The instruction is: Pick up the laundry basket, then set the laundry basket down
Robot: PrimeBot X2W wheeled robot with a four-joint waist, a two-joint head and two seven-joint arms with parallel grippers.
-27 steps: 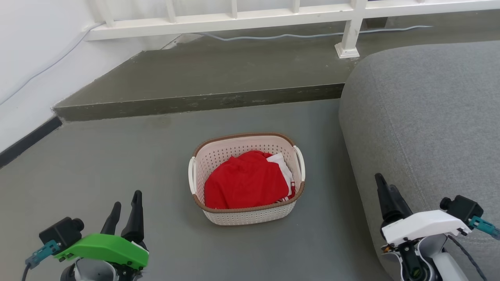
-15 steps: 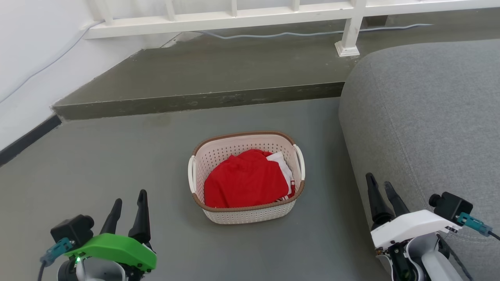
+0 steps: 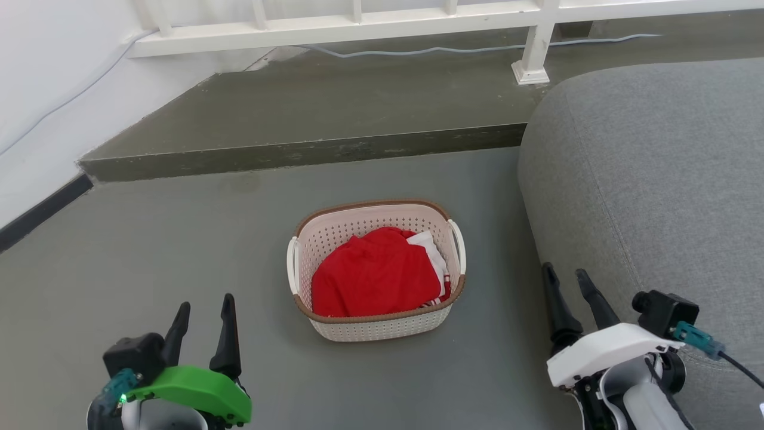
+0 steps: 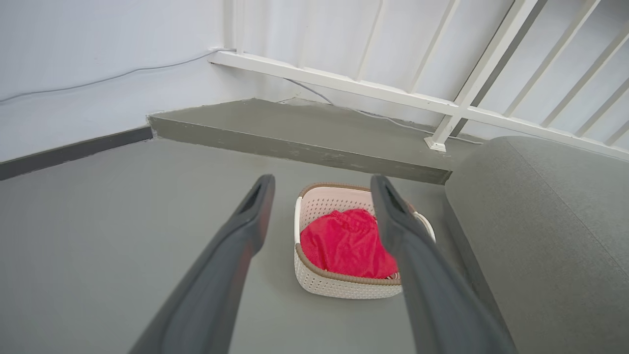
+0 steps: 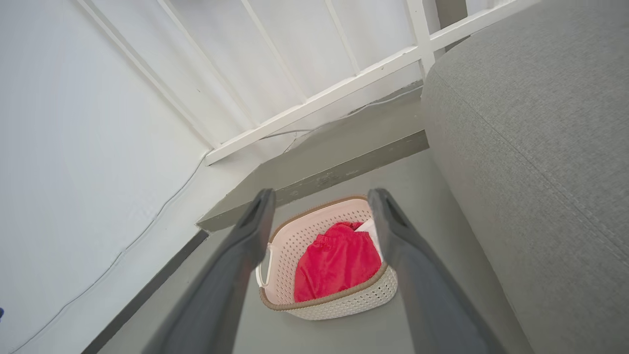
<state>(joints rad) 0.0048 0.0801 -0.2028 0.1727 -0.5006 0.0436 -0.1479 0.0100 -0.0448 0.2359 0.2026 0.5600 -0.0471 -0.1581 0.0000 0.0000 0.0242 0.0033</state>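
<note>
The laundry basket stands on the grey floor, cream-white and perforated with a brown rim and white side handles. A red garment and a white cloth lie inside it. My left gripper is open at the lower left, well apart from the basket. My right gripper is open at the lower right, between the basket and the sofa. In the left wrist view the basket lies ahead between the open left gripper's fingers. The right wrist view shows the basket beyond the open right gripper.
A grey sofa fills the right side, close to my right arm. Behind the basket a raised step runs across, with a white railing and a cable on it. A white wall bounds the left.
Both grippers have drifted inward toward the basket, the left one rightward and the right one leftward. The right gripper's fingers show further apart. The basket stays in place.
</note>
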